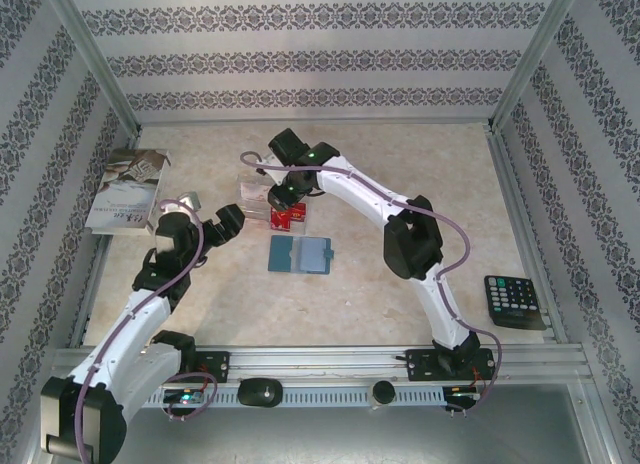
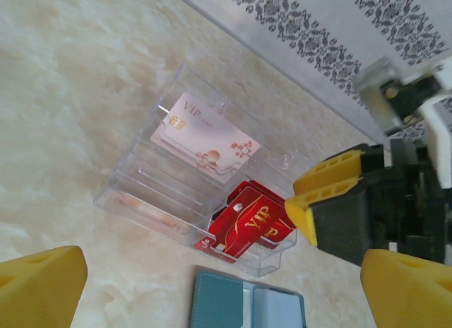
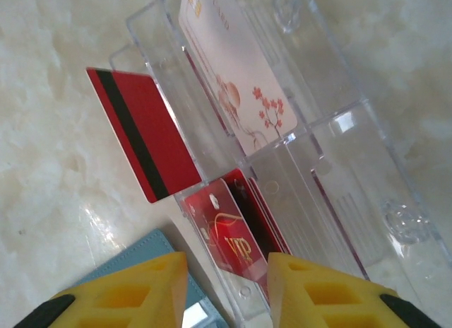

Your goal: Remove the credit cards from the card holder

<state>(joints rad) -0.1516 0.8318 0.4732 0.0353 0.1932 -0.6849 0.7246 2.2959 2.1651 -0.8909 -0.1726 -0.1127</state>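
- Two arms reach over a pale, marbled table [image 1: 330,314] in the top view. A clear tray [image 1: 252,192] sits left of the table's middle. It is partly covered by the right gripper [image 1: 280,196] hanging over it, and the left gripper [image 1: 232,222] is just beside its left end.
- The card holder [image 1: 301,254], a flat teal rectangle of two panels, lies open near the table's middle, just on the near side of the tray. Red cards [image 1: 290,219] show at the tray's near end.
- A black calculator [image 1: 515,301] lies by the right edge and a white booklet [image 1: 125,189] at the left edge, both well apart from the tray.
- Left wrist view: the left gripper's yellow fingers [image 2: 39,289] stand spread wide with nothing between them. The tray is thin, glossy plastic divided by ribs. A pale card [image 2: 205,137] leans in one slot, and the red cards are stacked in the end compartment nearest the card holder.
- Right wrist view: the right gripper's fingers [image 3: 141,293] stand partly apart with a red card in the gap; whether they pinch it I cannot tell. A striped red card [image 3: 141,130] is just outside the tray's wall.
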